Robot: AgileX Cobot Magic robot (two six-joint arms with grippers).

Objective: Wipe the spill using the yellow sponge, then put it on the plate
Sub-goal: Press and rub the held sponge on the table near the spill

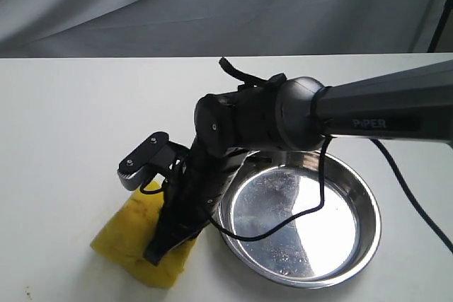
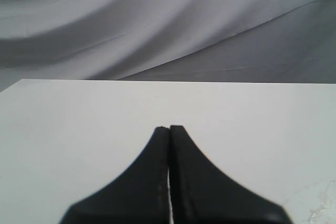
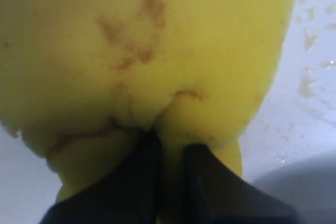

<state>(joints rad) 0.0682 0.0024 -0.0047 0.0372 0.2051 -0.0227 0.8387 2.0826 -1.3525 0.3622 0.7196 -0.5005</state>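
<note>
The yellow sponge (image 1: pixel 131 235) lies on the white table at the front left, just left of the plate (image 1: pixel 373 224). My right gripper (image 1: pixel 159 252) reaches across from the right and is shut on the sponge. In the right wrist view its fingers pinch a fold of the sponge (image 3: pixel 157 51), which carries brown stain lines, at the gripper's tips (image 3: pixel 170 142). Pale wet smears and droplets of the spill (image 3: pixel 308 39) lie on the table beside the sponge; no brown blotch shows. My left gripper (image 2: pixel 169 128) is shut on nothing over bare table.
The right arm (image 1: pixel 382 111) stretches over the silver plate, and its black cable (image 1: pixel 297 217) sags across the plate's bottom. A grey cloth backdrop (image 1: pixel 212 5) hangs behind the table's far edge. Tiny specks (image 1: pixel 28 291) dot the table at the front left corner.
</note>
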